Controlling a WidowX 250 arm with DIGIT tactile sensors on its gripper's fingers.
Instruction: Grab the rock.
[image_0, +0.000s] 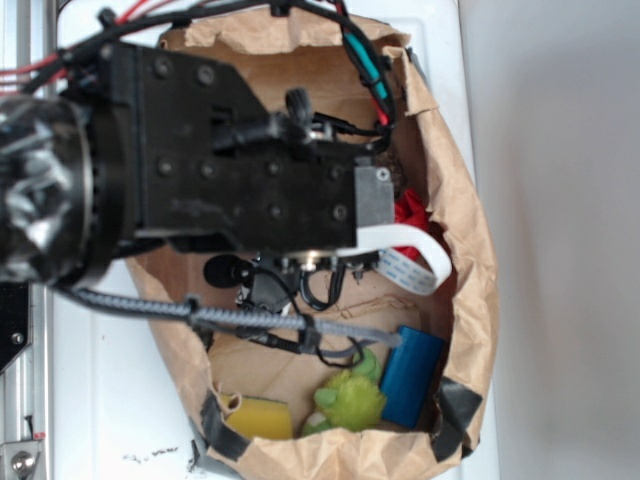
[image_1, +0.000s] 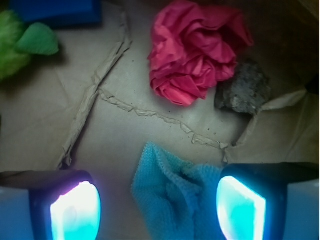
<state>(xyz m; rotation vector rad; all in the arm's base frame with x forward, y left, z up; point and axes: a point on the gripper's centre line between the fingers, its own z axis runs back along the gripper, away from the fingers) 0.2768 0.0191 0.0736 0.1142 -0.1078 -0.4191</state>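
In the wrist view the rock (image_1: 243, 91) is a dark grey-brown bumpy lump on the brown paper floor at upper right, touching the right side of a bright red ruffled wad (image_1: 195, 50). My gripper (image_1: 159, 210) hangs at the bottom of that view, open, its two glowing pads wide apart. A light blue knitted cloth (image_1: 172, 192) lies on the floor between and below them, not held. The rock is well ahead of the right pad (image_1: 240, 207). In the exterior view the arm (image_0: 230, 170) hides the rock; only a bit of the red wad (image_0: 408, 210) shows.
Everything lies inside a brown paper bag (image_0: 470, 240) with raised crumpled walls. A green plush toy (image_0: 352, 398), a blue block (image_0: 410, 375) and a yellow sponge (image_0: 262, 417) lie at its near end. In the wrist view the toy (image_1: 20, 45) and block (image_1: 55, 11) are upper left.
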